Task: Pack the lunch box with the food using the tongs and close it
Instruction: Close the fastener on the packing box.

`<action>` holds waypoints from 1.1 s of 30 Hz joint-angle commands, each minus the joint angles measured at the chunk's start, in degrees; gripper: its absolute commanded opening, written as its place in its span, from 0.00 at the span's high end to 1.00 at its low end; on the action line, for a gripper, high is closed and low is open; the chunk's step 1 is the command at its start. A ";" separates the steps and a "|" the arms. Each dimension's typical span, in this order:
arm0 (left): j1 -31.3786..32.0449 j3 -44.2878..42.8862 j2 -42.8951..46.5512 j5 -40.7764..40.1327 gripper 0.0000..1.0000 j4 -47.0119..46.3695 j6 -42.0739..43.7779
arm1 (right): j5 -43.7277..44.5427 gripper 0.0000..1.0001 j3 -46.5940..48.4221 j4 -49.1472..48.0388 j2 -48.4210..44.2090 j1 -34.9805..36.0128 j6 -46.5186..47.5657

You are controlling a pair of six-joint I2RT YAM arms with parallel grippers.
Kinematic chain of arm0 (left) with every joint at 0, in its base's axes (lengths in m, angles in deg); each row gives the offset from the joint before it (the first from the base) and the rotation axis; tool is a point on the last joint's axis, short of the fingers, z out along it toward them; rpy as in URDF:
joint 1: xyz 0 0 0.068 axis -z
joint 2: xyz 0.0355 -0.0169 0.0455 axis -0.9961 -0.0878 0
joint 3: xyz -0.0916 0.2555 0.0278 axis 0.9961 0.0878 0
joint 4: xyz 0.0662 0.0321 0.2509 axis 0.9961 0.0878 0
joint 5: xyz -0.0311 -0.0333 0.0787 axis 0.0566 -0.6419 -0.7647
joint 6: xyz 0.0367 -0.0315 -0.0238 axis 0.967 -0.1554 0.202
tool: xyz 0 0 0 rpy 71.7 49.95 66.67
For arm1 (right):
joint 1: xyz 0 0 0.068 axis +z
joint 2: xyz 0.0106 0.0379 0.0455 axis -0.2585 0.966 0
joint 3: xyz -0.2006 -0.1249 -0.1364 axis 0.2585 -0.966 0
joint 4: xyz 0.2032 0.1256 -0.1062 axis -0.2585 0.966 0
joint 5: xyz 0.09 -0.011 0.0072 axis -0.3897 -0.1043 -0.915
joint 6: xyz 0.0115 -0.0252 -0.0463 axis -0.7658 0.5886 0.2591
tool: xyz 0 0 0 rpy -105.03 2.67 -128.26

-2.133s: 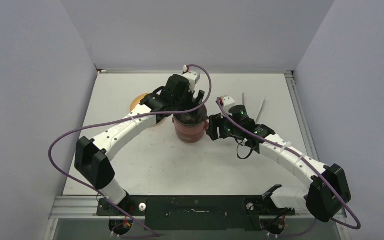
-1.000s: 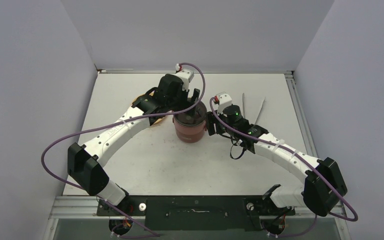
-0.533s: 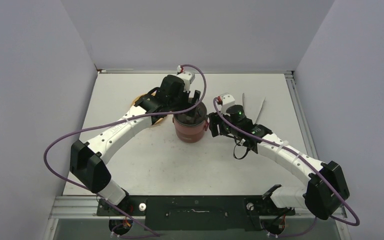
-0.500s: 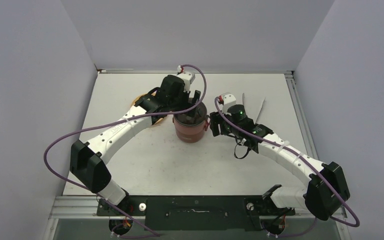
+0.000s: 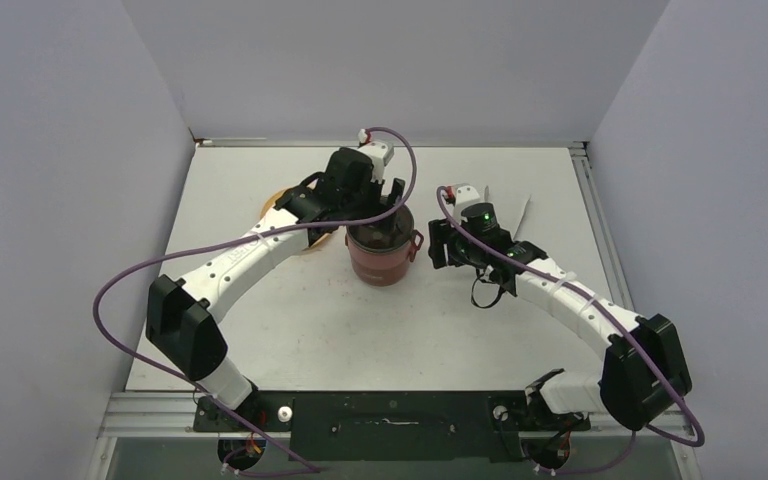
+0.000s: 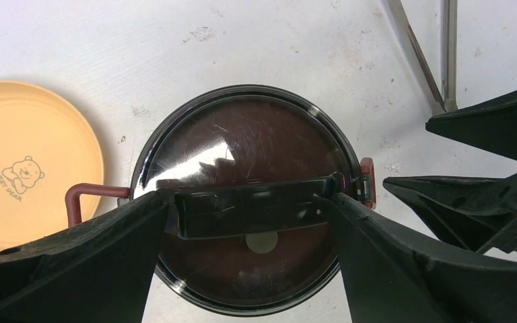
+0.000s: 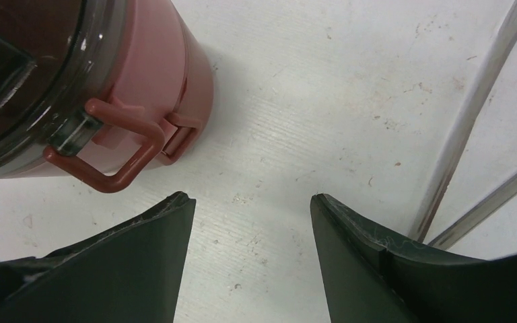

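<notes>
Overhead and wrist views of the two-arm rig. The lunch box (image 5: 380, 262), a stack of maroon tiers, stood upright near the middle of the white table (image 5: 360, 340). Its grey translucent top lid (image 6: 242, 145) lay on the uppermost tier, and a dark bar handle (image 6: 256, 214) ran across the lid's middle.

The left gripper (image 6: 252, 205) hung directly over the lid. Its jaws stood wide, with one fingertip at each end of the bar handle. Whether they pinched the bar or merely flanked it could not be told.

A maroon side handle (image 7: 118, 165) projected from the box's upper rim on the side facing the right arm. A small grey clasp (image 7: 74, 131) sat just above it.

The right gripper (image 7: 250, 200) was held low over bare table just beside that side handle, apart from it. Its jaws were spread, with nothing between them.

The tongs (image 7: 458, 128), two thin silver arms, lay flat on the table on the far side of the right gripper from the box, and neither gripper touched them.

A shallow yellow-orange plate (image 6: 27, 168) with a small bear print lay on the table just beside the box, on the left arm's side. In the overhead view the left arm partly covered it.
</notes>
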 commanded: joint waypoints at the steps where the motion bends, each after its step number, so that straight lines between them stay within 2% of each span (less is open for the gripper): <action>1: -0.18 -2.33 -1.71 -1.71 0.09 1.17 1.32 | -1.24 0.35 3.18 -0.73 1.91 -0.09 -0.43; 17: 0.95 -3.89 -4.96 -7.35 0.08 5.28 3.21 | -2.03 0.36 6.10 -1.68 7.64 -0.03 -2.45; 25: 2.16 -4.06 -6.33 -10.73 0.12 7.74 4.56 | -2.38 0.37 7.94 -1.92 9.58 0.06 -3.91; 33: 2.27 -4.13 -6.95 -8.71 0.14 8.70 4.46 | -2.73 0.38 8.24 -3.11 10.61 0.54 -5.25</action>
